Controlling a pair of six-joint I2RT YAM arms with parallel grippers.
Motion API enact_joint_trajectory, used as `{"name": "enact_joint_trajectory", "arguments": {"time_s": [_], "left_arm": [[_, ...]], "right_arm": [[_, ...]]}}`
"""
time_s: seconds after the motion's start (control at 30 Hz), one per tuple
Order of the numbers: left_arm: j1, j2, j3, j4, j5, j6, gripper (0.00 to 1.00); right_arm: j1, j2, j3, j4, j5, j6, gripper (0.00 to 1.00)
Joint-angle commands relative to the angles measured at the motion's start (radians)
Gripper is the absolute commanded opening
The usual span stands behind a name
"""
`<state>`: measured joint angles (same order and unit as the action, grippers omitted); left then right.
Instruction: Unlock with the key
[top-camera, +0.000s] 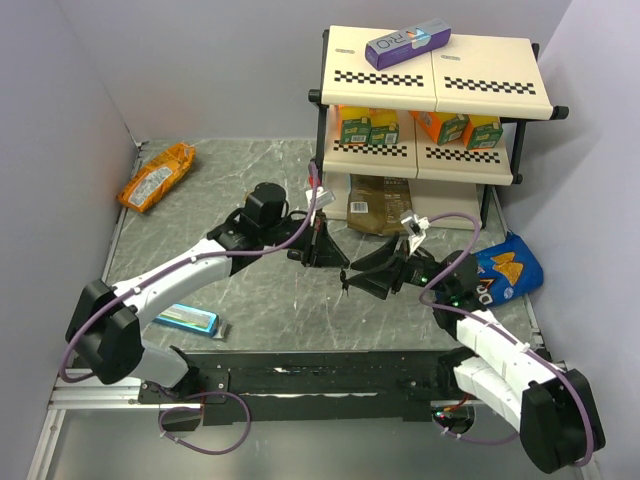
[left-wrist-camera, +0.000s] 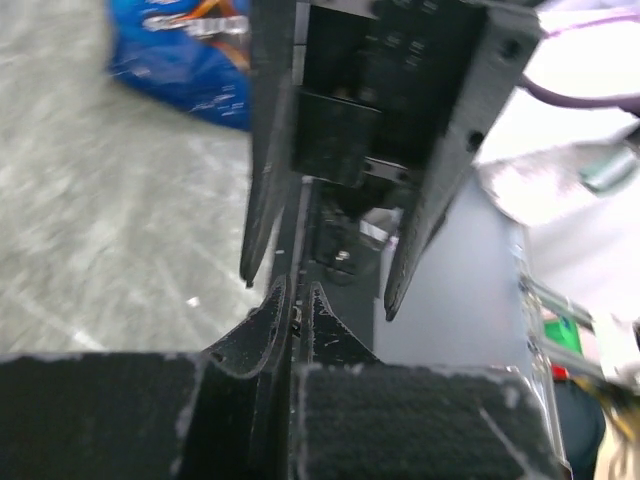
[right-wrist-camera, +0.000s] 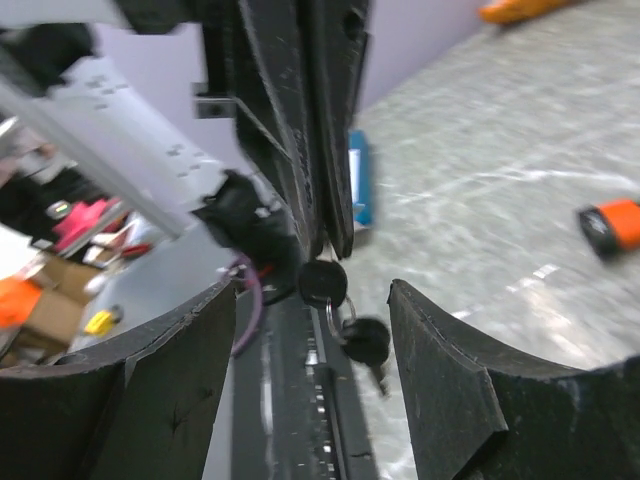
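Observation:
My left gripper (top-camera: 341, 267) is shut on the key bunch (right-wrist-camera: 322, 282). It pinches one blade, so a black head shows just under its fingertips. A second black-headed key (right-wrist-camera: 366, 341) dangles from the ring below. The bunch shows as a small dark shape in the top view (top-camera: 344, 290). In the left wrist view my left gripper (left-wrist-camera: 293, 298) shows its jaws pressed together on a sliver of metal. My right gripper (top-camera: 359, 281) is open and faces the left one. In its own view (right-wrist-camera: 310, 290) the keys hang between its spread fingers. An orange-red padlock (right-wrist-camera: 612, 225) lies on the table beyond. The brass padlock is out of view.
A three-level shelf (top-camera: 432, 85) stands at the back right with juice cartons (top-camera: 368, 127), a purple box (top-camera: 407, 45) on top and a brown packet (top-camera: 378, 204) under it. A blue chip bag (top-camera: 508, 268) lies right, an orange snack bag (top-camera: 157, 176) back left, a blue packet (top-camera: 188, 319) front left.

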<state>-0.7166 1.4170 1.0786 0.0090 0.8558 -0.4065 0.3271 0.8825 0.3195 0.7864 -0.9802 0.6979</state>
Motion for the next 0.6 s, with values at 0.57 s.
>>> {"name": "enact_joint_trajectory", "arguments": {"time_s": [0.57], "left_arm": [[0.002,-0.055,-0.049,0.235,0.204,-0.057,0.01]], "right_arm": [[0.050,0.122,0.018,0.356,-0.126,0.181,0.64]]}}
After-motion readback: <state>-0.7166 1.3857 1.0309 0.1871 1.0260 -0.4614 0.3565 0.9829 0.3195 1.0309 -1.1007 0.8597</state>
